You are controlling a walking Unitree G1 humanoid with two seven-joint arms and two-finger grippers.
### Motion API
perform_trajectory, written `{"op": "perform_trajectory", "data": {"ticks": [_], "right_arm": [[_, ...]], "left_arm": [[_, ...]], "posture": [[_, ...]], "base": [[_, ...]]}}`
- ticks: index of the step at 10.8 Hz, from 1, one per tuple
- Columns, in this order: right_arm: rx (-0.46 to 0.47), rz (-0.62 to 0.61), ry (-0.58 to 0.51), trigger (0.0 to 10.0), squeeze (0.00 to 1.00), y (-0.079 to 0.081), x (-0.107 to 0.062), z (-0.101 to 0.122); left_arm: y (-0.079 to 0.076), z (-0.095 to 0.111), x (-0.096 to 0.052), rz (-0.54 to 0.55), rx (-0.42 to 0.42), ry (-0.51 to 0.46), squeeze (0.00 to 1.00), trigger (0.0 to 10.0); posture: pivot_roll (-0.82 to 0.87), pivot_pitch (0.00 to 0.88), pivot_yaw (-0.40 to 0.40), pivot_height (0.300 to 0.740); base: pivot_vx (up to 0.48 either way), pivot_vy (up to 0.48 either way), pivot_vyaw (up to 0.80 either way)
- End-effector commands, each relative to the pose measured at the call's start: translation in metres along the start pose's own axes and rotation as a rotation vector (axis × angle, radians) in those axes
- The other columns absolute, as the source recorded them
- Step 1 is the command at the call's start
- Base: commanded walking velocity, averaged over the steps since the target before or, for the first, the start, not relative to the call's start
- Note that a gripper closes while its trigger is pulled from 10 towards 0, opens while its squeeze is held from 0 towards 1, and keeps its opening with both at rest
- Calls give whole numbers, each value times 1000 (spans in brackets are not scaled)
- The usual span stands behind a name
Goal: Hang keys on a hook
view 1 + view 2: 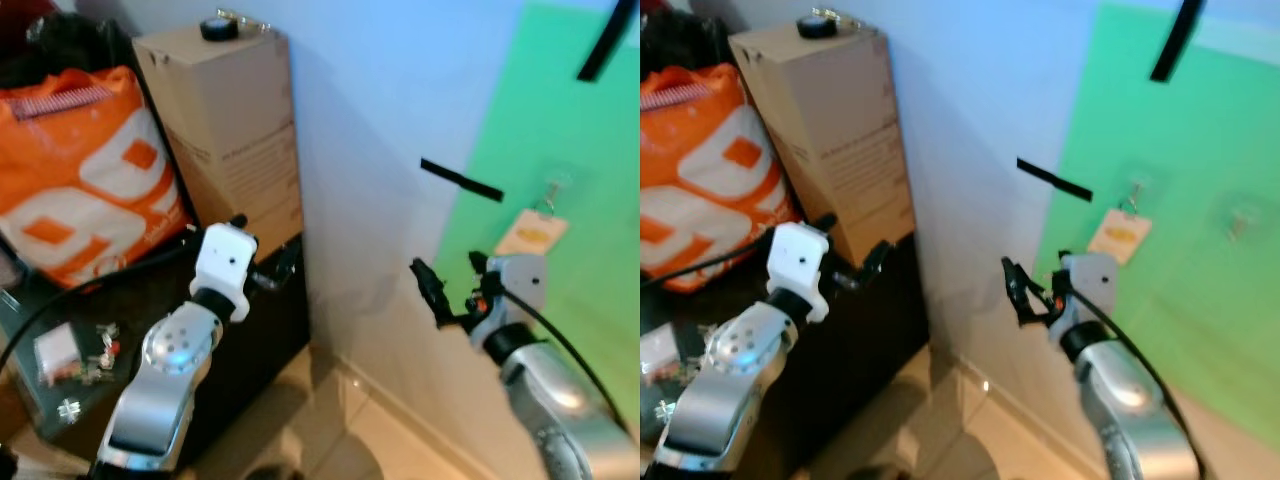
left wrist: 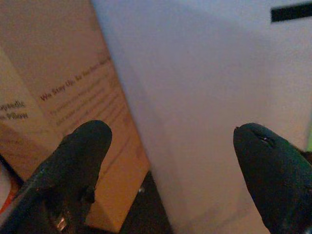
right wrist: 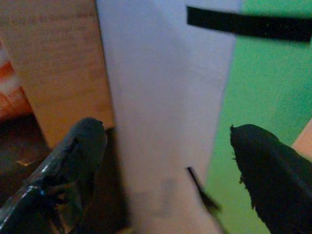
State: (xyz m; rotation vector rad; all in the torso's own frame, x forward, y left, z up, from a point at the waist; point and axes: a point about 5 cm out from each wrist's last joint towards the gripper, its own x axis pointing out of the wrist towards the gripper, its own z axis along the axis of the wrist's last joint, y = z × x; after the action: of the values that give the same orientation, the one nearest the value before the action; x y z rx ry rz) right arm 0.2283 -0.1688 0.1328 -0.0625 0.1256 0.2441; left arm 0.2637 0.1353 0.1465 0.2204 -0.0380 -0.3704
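keys [image 1: 533, 232], item one: a pale tag with an orange mark on a small metal ring, already suspended from a clear hook [image 1: 553, 187] on the green wall panel [image 1: 580, 150]. hanging appears done; the ring's seating on the hook is too small to confirm.
right gripper [image 1: 452, 282]: near the tag, on its wall side and slightly lower, fingers spread, holding nothing.
left gripper [image 1: 268, 252]: over the dark cabinet [image 1: 150, 330], fingers apart, empty, by the cardboard box [image 1: 225, 120].
handling note, as judgement: back the right arm straight off without brushing the tag, since a nudge could lift the ring off the hook.
nearby: orange bag [image 1: 85, 170]; black tape strip [image 1: 461, 180] on the white wall.
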Motion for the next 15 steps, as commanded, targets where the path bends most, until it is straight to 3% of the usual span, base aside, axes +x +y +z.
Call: {"op": "perform_trajectory", "data": {"ticks": [1,4,6,15], "right_arm": [[-54,42,-16,10000,0,9,3,3],[-56,24,-21,10000,0,2,5,5],[64,53,-25,10000,0,6,6,6],[71,142,-7,10000,0,9,6,-1]], "left_arm": [[6,-4,-3,27,7,16,0,10000],[5,-5,-3,29,18,18,0,10000],[8,-5,-4,53,14,18,0,10000],[12,-7,-12,81,-13,1,0,10000]], "posture": [[-84,11,37,740],[-80,13,32,740],[-80,13,30,740],[-74,31,8,740]], "base": [[0,0,800],[0,0,800],[0,0,800],[61,0,800]]}}
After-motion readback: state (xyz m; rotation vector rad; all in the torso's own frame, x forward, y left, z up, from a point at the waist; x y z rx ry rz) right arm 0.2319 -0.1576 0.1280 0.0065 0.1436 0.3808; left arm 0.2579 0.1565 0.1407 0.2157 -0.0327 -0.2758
